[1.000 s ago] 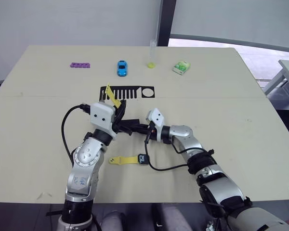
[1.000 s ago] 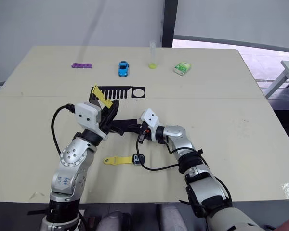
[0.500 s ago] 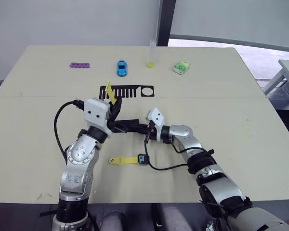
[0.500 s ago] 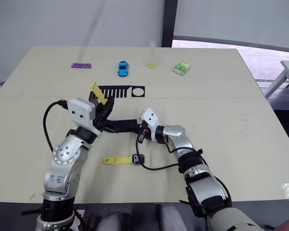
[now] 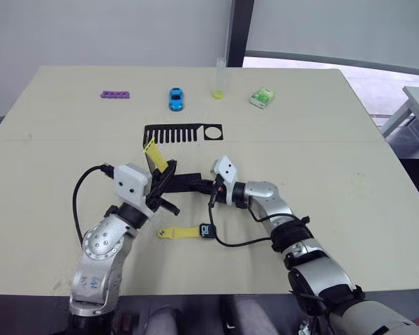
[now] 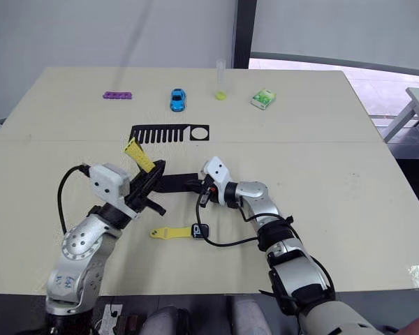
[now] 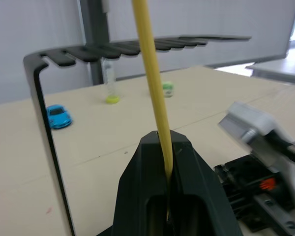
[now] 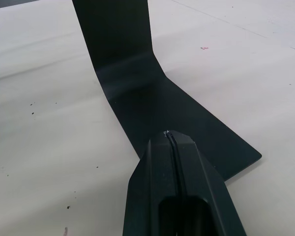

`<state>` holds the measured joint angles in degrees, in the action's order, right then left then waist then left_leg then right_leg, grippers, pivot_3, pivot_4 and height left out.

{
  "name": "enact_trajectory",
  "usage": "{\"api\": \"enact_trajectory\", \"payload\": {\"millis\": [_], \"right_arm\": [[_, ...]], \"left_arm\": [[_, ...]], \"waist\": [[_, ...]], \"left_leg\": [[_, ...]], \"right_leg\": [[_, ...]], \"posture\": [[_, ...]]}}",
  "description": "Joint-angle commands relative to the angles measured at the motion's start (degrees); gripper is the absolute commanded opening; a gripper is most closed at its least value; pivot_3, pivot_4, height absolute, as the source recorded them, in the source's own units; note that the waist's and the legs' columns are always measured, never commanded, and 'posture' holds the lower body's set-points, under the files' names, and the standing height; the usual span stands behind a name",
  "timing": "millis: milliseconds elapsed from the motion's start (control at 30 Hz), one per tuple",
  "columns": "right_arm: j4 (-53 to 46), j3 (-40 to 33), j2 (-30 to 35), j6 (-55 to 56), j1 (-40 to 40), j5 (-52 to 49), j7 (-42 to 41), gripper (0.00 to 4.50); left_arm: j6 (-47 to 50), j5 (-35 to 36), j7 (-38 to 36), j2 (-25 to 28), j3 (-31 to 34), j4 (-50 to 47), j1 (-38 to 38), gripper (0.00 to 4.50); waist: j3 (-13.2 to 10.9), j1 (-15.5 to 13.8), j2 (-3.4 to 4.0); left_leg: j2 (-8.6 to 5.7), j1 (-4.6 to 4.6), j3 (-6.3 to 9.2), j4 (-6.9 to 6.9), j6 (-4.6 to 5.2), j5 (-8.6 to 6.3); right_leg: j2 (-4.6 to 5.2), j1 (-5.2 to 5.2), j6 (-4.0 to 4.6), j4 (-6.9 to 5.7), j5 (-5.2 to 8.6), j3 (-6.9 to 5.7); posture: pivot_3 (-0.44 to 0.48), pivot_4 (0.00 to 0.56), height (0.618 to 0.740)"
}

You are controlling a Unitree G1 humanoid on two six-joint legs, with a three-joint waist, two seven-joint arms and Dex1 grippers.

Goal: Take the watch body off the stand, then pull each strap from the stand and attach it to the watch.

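Watch body (image 5: 208, 230) lies near the worktop (image 5: 349, 160) front edge, one yellow strap (image 5: 178, 232) attached; its screen is unreadable. Left gripper (image 7: 163, 147) pinches the second strap (image 7: 151, 73), raised. Right gripper (image 8: 170, 135), fingers together, rests low on the stand (image 8: 132, 73) base.
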<state>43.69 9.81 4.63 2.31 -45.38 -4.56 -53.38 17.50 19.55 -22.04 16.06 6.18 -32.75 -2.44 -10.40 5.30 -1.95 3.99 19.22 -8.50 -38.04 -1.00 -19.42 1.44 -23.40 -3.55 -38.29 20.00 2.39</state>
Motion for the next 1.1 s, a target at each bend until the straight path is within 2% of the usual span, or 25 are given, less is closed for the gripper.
{"api": "enact_trajectory", "payload": {"millis": [33,233,300,367,433,500,633,733,833,967,1000,1100], "right_arm": [[-2.0,0.4,1.6,-2.8,2.7,-0.4,-2.3,0.00],[-17.0,-1.9,6.6,-10.1,6.1,-7.0,-8.1,0.00],[-24.3,-3.5,11.1,-14.2,9.1,-10.4,-11.4,0.00],[-30.7,-5.6,14.4,-19.3,12.2,-14.5,-12.8,0.00],[-37.3,-8.2,17.5,-24.6,16.4,-20.1,-14.2,0.00],[-43.7,-11.7,19.9,-30.5,20.3,-26.4,-14.0,0.00],[-52.6,-17.5,22.4,-40.5,25.3,-36.4,-10.1,0.00],[-60.8,-23.9,22.4,-51.4,30.6,-49.8,-2.4,0.79],[-65.7,-25.7,21.1,-55.3,34.0,-57.0,4.2,2.31],[-69.3,-24.8,18.8,-59.0,35.7,-65.2,13.5,4.35],[-69.1,-24.6,18.2,-60.3,35.6,-69.0,16.8,4.47],[-69.6,-23.7,16.8,-61.0,35.2,-76.8,23.6,4.47]], "left_arm": [[2.3,13.7,-7.7,4.4,6.9,-5.4,3.2,0.04],[13.5,34.0,-17.7,19.6,19.7,-4.6,9.7,0.04],[20.8,45.9,-21.0,25.9,23.7,-2.7,11.2,0.04],[25.3,53.8,-21.8,29.9,25.3,-0.6,10.8,0.04],[28.3,56.6,-23.6,33.0,24.8,1.9,9.8,0.04],[30.5,56.3,-26.3,36.0,23.1,3.6,8.6,0.04],[31.7,54.4,-29.5,37.8,19.6,5.5,5.3,0.04],[32.2,51.5,-30.9,37.7,13.0,6.2,-0.7,0.00],[32.4,48.3,-31.4,37.2,8.4,6.0,-4.5,0.00],[33.0,43.7,-31.5,36.1,0.6,5.4,-10.3,0.00],[34.0,43.9,-31.2,35.3,-0.8,5.8,-12.0,0.00],[36.3,43.5,-31.7,33.9,-4.4,7.1,-16.1,0.00]], "waist": [[0.0,-0.1,0.03],[-0.1,-0.5,0.16],[-0.2,-0.6,0.21],[-0.2,-0.9,0.28],[-0.2,-0.9,0.32],[-0.2,-0.8,0.33],[-0.3,-0.3,0.46],[-0.3,-0.6,0.46],[-0.3,-1.0,0.46],[-0.3,-0.6,0.46],[-0.3,-0.6,0.46],[-0.3,-0.6,0.45]], "left_leg": [[0.01,0.01,0.04,0.01,0.00,0.00],[-0.01,0.28,0.25,0.04,0.04,-0.03],[-0.05,0.45,0.36,0.04,0.08,-0.05],[-0.08,0.72,0.60,0.03,0.10,-0.07],[-0.14,0.96,0.76,0.04,0.11,-0.08],[-0.13,1.03,0.92,0.09,0.09,-0.09],[-0.13,1.07,0.91,0.12,0.07,-0.09],[-0.13,1.06,0.94,0.11,0.02,-0.05],[-0.16,1.06,1.05,0.11,-0.01,-0.03],[-0.21,1.07,0.98,0.11,0.03,-0.02],[-0.21,1.07,0.97,0.11,0.04,-0.01],[-0.20,1.07,0.97,0.10,0.03,0.01]], "right_leg": [[0.00,0.00,0.00,0.03,0.00,-0.02],[0.11,-0.01,0.00,0.34,0.00,-0.26],[0.18,-0.05,0.00,0.44,0.00,-0.38],[0.25,-0.20,0.00,0.53,0.00,-0.58],[0.30,-0.32,0.00,0.59,0.00,-0.71],[0.27,-0.32,0.00,0.69,0.00,-0.83],[0.21,-0.31,0.01,0.77,0.01,-0.82],[0.15,-0.31,0.01,0.72,0.01,-0.78],[0.11,-0.27,0.01,0.71,0.01,-0.76],[0.13,-0.27,-0.04,0.72,-0.03,-0.63],[0.11,-0.28,-0.05,0.70,-0.03,-0.61],[0.08,-0.30,-0.05,0.67,-0.03,-0.60]], "posture": [[0.000,0.150,0.740],[0.000,0.150,0.740],[0.000,0.150,0.740],[0.000,0.150,0.740],[0.000,0.150,0.740],[0.000,0.150,0.740],[0.000,0.150,0.740],[0.000,0.150,0.740],[0.000,0.150,0.740],[0.000,0.150,0.740],[0.000,0.150,0.740],[0.000,0.150,0.740]]}}
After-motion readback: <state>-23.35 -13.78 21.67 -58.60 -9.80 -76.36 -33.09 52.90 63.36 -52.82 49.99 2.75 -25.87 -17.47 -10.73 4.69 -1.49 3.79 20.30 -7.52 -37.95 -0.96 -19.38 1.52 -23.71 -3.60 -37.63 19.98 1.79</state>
